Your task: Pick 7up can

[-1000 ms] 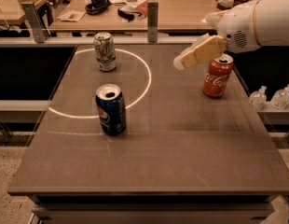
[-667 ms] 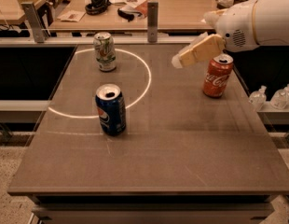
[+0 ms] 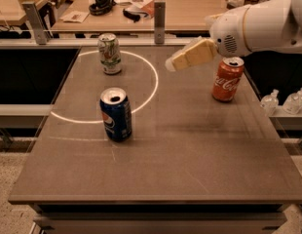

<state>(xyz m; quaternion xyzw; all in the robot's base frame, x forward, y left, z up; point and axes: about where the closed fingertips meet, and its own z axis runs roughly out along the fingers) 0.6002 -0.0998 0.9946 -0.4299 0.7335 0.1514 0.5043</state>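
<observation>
The 7up can (image 3: 109,53), pale silver-white with green markings, stands upright at the far left of the brown table (image 3: 190,155), inside a white painted circle. My gripper (image 3: 176,62) hangs above the table's far middle on a white arm coming in from the right. It is to the right of the 7up can, well apart from it, and holds nothing that I can see.
A dark blue Pepsi can (image 3: 115,113) stands nearer the front, on the circle's line. A red-orange Coca-Cola can (image 3: 227,79) stands at the right, just under the arm. A cluttered desk (image 3: 190,9) lies behind the table. Small bottles (image 3: 270,101) sit to the right.
My gripper has moved a little to the left, toward the 7up can. The cans have not moved.
</observation>
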